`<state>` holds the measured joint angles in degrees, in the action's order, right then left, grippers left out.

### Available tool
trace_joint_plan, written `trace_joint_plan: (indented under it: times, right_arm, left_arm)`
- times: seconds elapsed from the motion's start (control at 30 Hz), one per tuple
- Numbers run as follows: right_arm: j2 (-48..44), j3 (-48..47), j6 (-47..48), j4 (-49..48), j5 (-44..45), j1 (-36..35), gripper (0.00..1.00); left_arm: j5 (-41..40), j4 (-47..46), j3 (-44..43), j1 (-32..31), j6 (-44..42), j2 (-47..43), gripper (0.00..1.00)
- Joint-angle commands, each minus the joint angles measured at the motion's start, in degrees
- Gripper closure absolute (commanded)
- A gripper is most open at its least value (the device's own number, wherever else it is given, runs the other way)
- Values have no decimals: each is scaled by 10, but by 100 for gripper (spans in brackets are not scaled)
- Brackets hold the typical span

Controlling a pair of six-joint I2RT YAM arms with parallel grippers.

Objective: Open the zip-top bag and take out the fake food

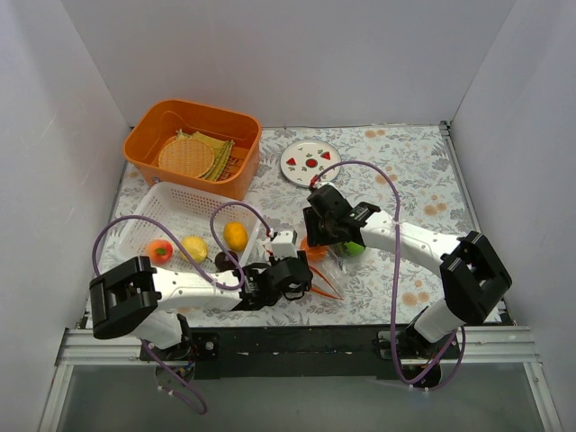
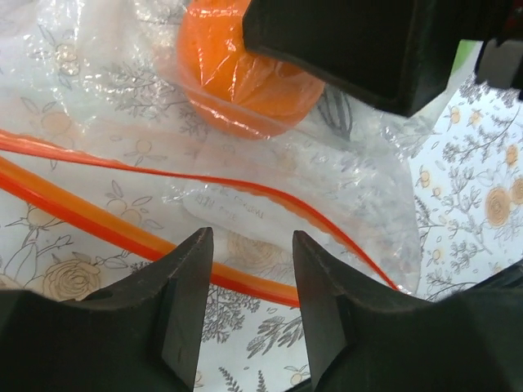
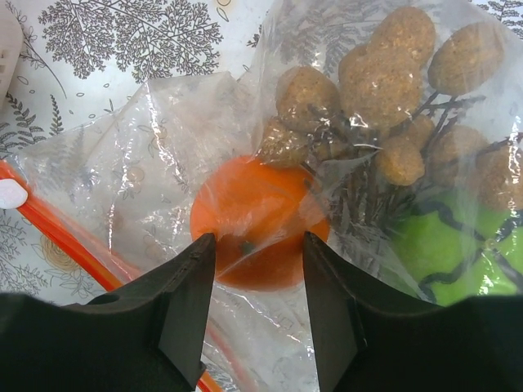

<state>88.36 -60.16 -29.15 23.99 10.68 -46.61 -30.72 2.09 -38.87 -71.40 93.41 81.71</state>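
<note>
The clear zip-top bag (image 1: 326,270) lies on the flowered table between my arms, its red-orange zip strip (image 2: 245,282) towards the near side. Inside it are an orange round fruit (image 3: 253,216), tan nut-like bits (image 3: 384,73) and a green ball (image 3: 445,245). My right gripper (image 3: 255,245) is open, its fingertips over the bag on either side of the orange fruit. My left gripper (image 2: 249,265) is open and empty, low over the zip strip at the bag's mouth. The right gripper's black finger (image 2: 359,49) shows just beyond the orange fruit (image 2: 237,82) in the left wrist view.
A white mesh basket (image 1: 166,202) at the left holds a yellow lemon (image 1: 194,247), an orange fruit (image 1: 235,235) and a red-orange piece (image 1: 160,251). An orange bin (image 1: 180,180) with a woven mat stands at the back left. A white painted plate (image 1: 297,153) lies behind the bag.
</note>
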Motion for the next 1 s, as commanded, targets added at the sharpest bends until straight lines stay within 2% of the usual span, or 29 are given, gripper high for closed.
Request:
trace_joint_plan:
  times: [0.0, 0.27, 0.47, 0.53, 0.67, 0.73, 0.77, 0.8, 0.97]
  right_arm:
    - [14, -6, 15, 26, -20, -3, 45]
    - [21, -4, 23, 33, -39, -3, 40]
    - [30, -22, 30, 45, -27, -3, 35]
    - [39, -35, 34, 51, -22, -3, 34]
    - [58, -47, 38, 60, -23, -4, 41]
    - [58, -44, 39, 57, -25, -3, 48]
    - [58, -43, 43, 58, -25, -3, 58]
    - [58, -42, 44, 59, -23, -3, 61]
    - [55, -44, 55, 71, -25, -3, 68]
  left_arm:
    - [-30, -70, 4, -3, -40, 5, 54]
    - [-52, -104, 0, -3, -67, 40, 49]
    - [-67, -101, -5, -3, -80, 50, 39]
    - [-64, -103, -3, -3, -80, 51, 33]
    - [-53, -117, 5, -3, -81, 53, 24]
    - [-50, -125, 10, -3, -84, 54, 22]
    - [-49, -126, 11, -3, -87, 55, 21]
    - [-49, -127, 12, -3, -89, 56, 20]
    - [-51, -131, 22, -3, -86, 50, 14]
